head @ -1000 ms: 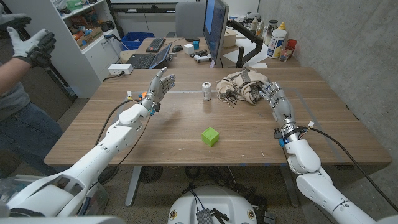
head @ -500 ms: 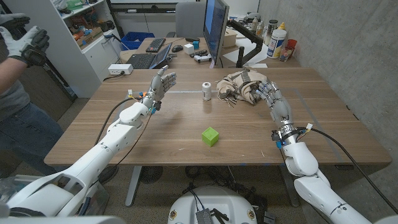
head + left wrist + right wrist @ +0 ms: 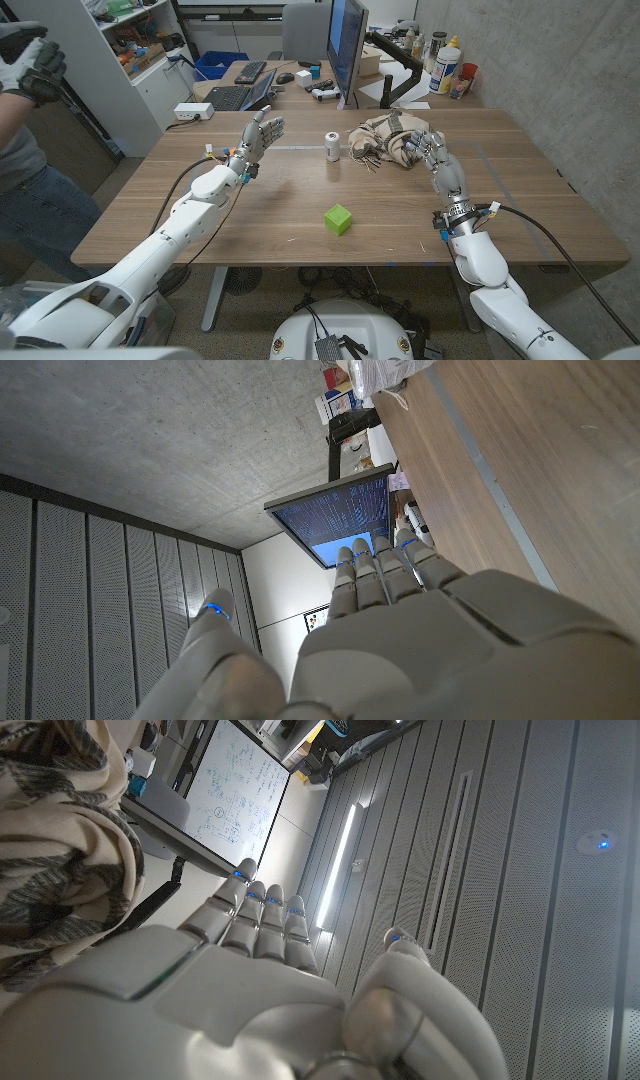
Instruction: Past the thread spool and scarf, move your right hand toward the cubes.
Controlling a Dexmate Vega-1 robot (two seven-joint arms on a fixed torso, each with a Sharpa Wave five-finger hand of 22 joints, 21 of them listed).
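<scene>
A single green cube [image 3: 338, 218] sits on the wooden table [image 3: 270, 235] near its middle. Behind it stands a small white thread spool [image 3: 333, 146], and to the spool's right lies a crumpled beige scarf [image 3: 385, 142] [image 3: 55, 870]. My right hand [image 3: 437, 155] [image 3: 240, 990] is raised at the scarf's right edge, partly open, fingers bent and holding nothing. It is to the right of the cube and farther back. My left hand [image 3: 258, 136] [image 3: 400, 630] is raised over the table's back left, open and empty, left of the spool.
A person in a dark glove [image 3: 30, 62] stands at the left beyond the table. Behind the table stand a monitor [image 3: 346, 45], laptop [image 3: 240, 95], a power strip [image 3: 192, 111] and bottles [image 3: 447, 65]. A concrete wall runs along the right side.
My right hand has drifted slightly left along the scarf's edge. The person's gloved hand has moved left and up. My left hand has stayed put.
</scene>
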